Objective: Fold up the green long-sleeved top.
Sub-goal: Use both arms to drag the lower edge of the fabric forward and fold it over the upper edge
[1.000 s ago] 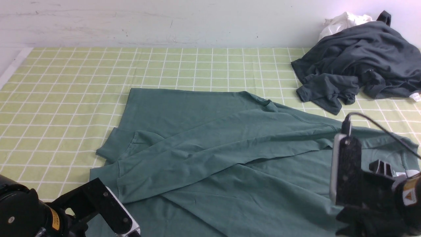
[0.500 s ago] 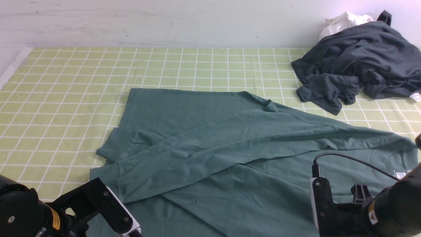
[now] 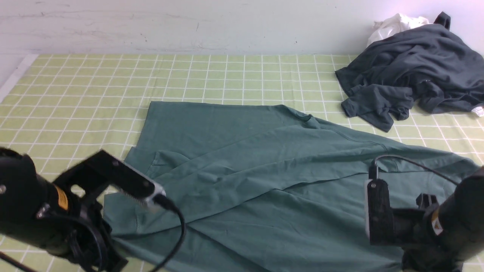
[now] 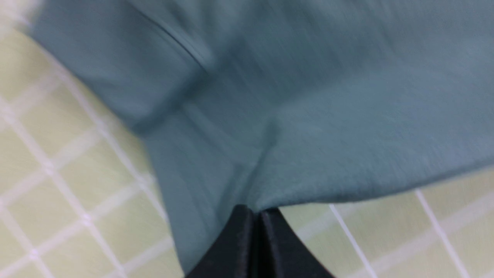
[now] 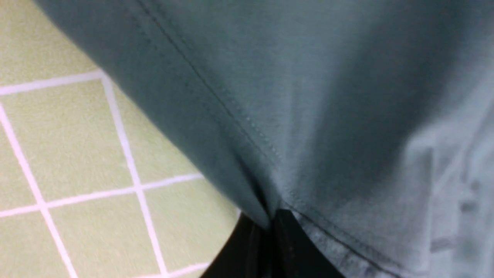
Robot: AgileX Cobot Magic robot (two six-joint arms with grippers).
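Since the earlier front frame, the left gripper has swung farther out over the near left of the table, drawing the near edge of the green long-sleeved top (image 3: 245, 173) with it, the sleeves lying across the body; no writing is legible. From the left wrist, the left gripper (image 4: 257, 210) is clamped on that fabric, and from the right wrist the right gripper (image 5: 272, 216) pinches a seamed edge, suggesting a two-handed fold is starting.

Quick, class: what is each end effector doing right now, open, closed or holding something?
Left end effector: closed, holding the green top by its edge.
Right end effector: closed, pinching the same top.
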